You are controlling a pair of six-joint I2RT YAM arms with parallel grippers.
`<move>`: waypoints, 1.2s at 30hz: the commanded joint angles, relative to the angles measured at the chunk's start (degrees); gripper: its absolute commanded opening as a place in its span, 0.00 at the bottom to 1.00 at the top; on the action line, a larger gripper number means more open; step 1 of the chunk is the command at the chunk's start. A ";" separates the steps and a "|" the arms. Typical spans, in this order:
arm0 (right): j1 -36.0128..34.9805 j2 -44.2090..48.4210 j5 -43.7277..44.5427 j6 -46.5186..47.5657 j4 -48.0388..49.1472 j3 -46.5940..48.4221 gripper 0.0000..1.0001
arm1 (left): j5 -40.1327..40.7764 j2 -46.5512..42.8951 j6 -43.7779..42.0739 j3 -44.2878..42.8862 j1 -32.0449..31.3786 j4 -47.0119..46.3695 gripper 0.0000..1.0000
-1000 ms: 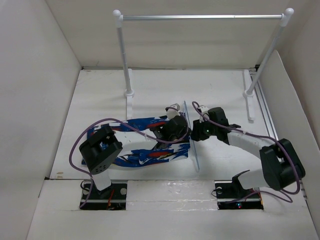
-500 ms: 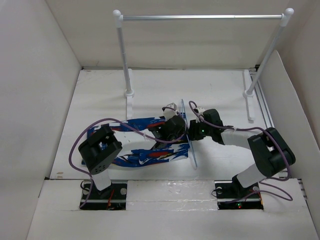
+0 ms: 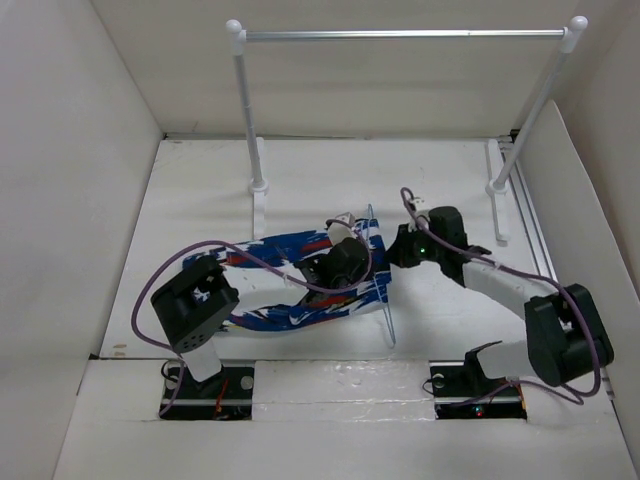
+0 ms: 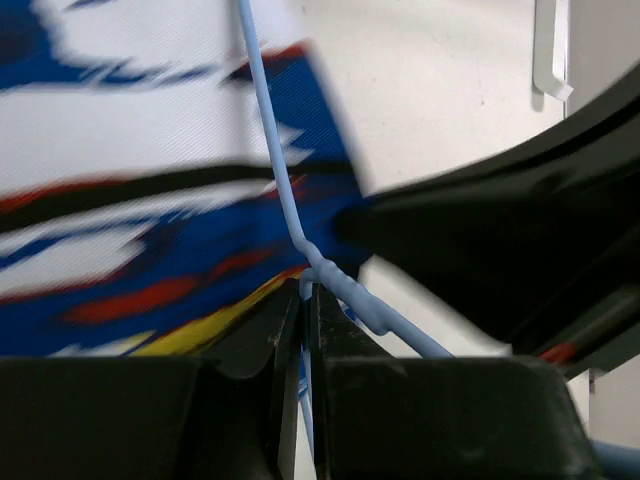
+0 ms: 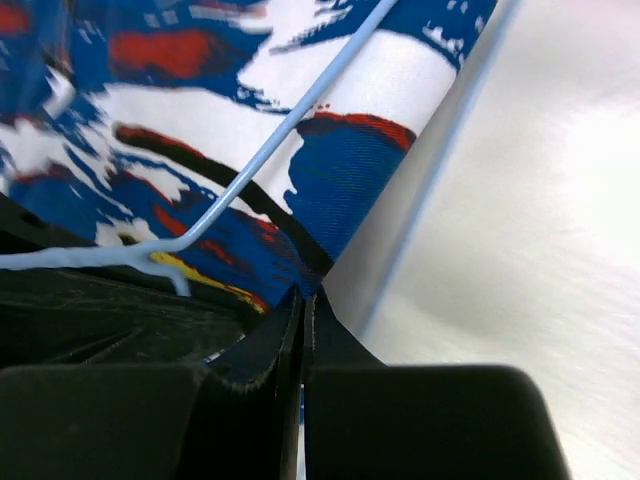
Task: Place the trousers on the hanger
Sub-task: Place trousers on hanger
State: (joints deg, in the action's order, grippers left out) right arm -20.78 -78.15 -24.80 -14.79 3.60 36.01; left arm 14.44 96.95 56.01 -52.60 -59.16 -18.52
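Observation:
The printed trousers [image 3: 290,316] lie across the table in front of my left arm, their right end reaching the upright light-blue hanger [image 3: 387,312]. My left gripper [image 3: 358,264] is shut on the hanger's wire neck [image 4: 283,190], with the trousers [image 4: 150,200] just behind it; the jaws [image 4: 308,295] pinch the wire. My right gripper [image 3: 394,250] stands just right of the hanger and is shut on the trousers' edge [image 5: 200,130], with the hanger wire [image 5: 290,125] crossing the cloth above the closed jaws [image 5: 303,295].
A silver rail [image 3: 400,34] on white posts [image 3: 248,110] spans the back of the table. White walls close in left, right and behind. The posts' feet [image 3: 500,205] lie on the table behind my right gripper.
My right gripper has moved a little up and away from me and closed on the trousers' end at the hanger. The left gripper has stayed on the hanger.

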 commanded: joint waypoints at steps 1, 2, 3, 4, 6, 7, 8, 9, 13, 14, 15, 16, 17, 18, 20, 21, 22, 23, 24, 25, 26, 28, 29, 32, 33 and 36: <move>8.52 4.14 -1.12 6.16 -5.85 4.15 0.00 | 1.55 -2.36 -3.71 3.81 0.00 10.87 0.00; 10.39 4.75 -1.74 6.87 -7.19 4.33 0.00 | 2.17 -3.25 -3.54 4.34 0.01 11.40 0.00; 11.97 5.28 -2.79 8.96 -8.68 4.68 0.00 | 2.52 -3.95 -3.45 5.91 0.53 11.84 0.00; 13.55 6.59 -3.06 10.03 -11.48 4.77 0.00 | 2.87 -5.96 -3.19 6.71 1.49 11.93 0.00; 19.43 8.44 -3.94 12.76 -14.65 4.42 0.00 | 3.40 -8.69 -3.01 9.34 2.28 11.76 0.00; 19.46 9.06 -4.12 13.63 -15.71 4.33 0.00 | 3.67 -9.31 -3.18 9.97 2.29 11.93 0.00; 22.59 9.59 -4.38 14.08 -16.25 4.16 0.00 | 4.19 -9.84 -3.45 10.41 2.29 12.28 0.00; 24.19 10.03 -4.73 15.91 -16.77 3.90 0.00 | 4.63 -10.19 -3.71 10.85 2.29 13.59 0.00; 30.96 9.68 -7.54 17.51 -17.92 3.71 0.00 | 5.95 -13.26 -5.20 11.90 2.29 16.94 0.00; 31.84 9.33 -7.29 18.29 -18.27 4.07 0.00 | 6.30 -13.80 -5.21 12.25 2.29 17.55 0.00; 33.15 9.07 -7.37 18.65 -18.62 4.33 0.00 | 6.65 -14.58 -5.21 12.87 2.29 18.43 0.00; 33.69 9.07 -7.37 18.91 -18.62 4.51 0.00 | 7.44 -15.99 -5.38 13.13 2.29 19.83 0.00; 33.69 8.63 -7.37 19.27 -18.62 4.60 0.00 | 7.54 -16.78 -5.47 13.40 2.29 20.36 0.00; 34.57 8.37 -7.37 19.44 -18.62 4.77 0.00 | 7.62 -17.49 -5.56 13.75 2.29 21.07 0.00; 34.57 7.58 -7.37 19.79 -18.36 4.95 0.00 | 7.98 -19.07 -5.91 13.58 2.29 21.95 0.00; 34.57 6.62 -7.55 19.80 -18.10 4.86 0.00 | 7.89 -19.34 -6.08 13.14 2.29 22.30 0.00; 34.57 6.26 -7.81 19.62 -17.14 4.60 0.00 | 7.80 -19.86 -6.35 12.96 2.29 22.39 0.00; 34.57 5.82 -8.25 19.36 -16.70 4.25 0.00 | 7.80 -19.95 -6.70 12.70 2.29 22.22 0.00; 34.57 5.12 -8.51 19.27 -16.43 3.72 0.00 | 7.71 -20.04 -6.96 12.17 2.29 21.43 0.00; 34.05 4.76 -8.51 19.18 -16.08 3.46 0.00 | 7.89 -19.78 -7.14 11.82 1.59 21.08 0.00; 34.05 4.59 -8.43 19.27 -15.90 3.11 0.00 | 8.06 -19.52 -7.23 11.38 1.59 20.64 0.00; 34.05 4.59 -8.34 19.09 -15.11 1.96 0.00 | 8.67 -17.51 -7.40 9.10 0.89 20.63 0.00; 33.52 4.59 -8.43 19.09 -15.02 1.61 0.00 | 8.94 -16.80 -7.67 8.14 0.01 20.55 0.00; 32.91 4.23 -8.08 19.18 -14.85 0.82 0.00 | 8.68 -14.42 -9.86 4.89 0.01 18.97 0.00; 32.29 4.15 -7.73 19.35 -15.02 0.82 0.00 | 8.94 -13.98 -9.87 4.09 0.01 18.96 0.00; 32.29 4.58 -7.11 19.27 -15.02 0.12 0.00 | 9.91 -12.57 -11.18 0.85 0.01 18.96 0.00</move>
State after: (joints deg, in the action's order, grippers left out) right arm 12.29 -73.97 -30.89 3.68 -13.78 37.10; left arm 21.69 83.46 47.72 -48.23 -59.27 -1.87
